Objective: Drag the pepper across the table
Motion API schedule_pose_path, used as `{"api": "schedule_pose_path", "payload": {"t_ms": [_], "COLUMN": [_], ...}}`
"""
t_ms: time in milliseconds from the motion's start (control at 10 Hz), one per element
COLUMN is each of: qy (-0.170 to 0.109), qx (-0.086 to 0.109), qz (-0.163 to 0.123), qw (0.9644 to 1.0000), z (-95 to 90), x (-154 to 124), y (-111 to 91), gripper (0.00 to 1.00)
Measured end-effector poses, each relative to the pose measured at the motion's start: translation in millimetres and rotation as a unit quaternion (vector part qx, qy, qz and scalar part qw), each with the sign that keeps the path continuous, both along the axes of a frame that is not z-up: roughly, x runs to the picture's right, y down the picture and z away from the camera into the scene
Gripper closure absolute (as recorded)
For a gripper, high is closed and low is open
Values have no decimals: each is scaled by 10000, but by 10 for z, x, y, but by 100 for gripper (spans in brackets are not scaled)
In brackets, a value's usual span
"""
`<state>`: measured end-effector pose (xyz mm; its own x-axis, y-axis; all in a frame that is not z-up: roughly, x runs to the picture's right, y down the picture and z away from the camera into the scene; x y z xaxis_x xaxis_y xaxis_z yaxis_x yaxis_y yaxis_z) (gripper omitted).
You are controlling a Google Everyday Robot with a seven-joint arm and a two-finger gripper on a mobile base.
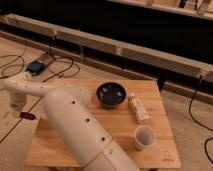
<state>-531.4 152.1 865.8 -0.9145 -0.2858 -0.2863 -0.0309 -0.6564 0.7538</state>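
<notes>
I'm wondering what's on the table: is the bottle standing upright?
No, the bottle lies on its side on the table, between the bowl and the cup; the tool is off the left edge.

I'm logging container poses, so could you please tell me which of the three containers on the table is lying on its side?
The bottle, between the upright bowl and cup. The end effector is off the table's left edge.

The arm (75,125) is a thick, smooth, cream-white tube dotted with a row of small dark round holes, narrowing through rounded joints to a slimmer white link and a pale gripper (17,106) at the table's left edge.
</notes>
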Motion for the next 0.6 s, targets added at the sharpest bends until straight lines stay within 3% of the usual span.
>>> {"api": "schedule_pose_path", "payload": {"t_ms": [300, 600], "qy": [-224, -368], "qx": [-13, -34], "qz": [-15, -31], "qw": [9997, 9993], "z": [-47, -75], "x": [-88, -85], "y": [13, -3], "gripper": [25, 20]}}
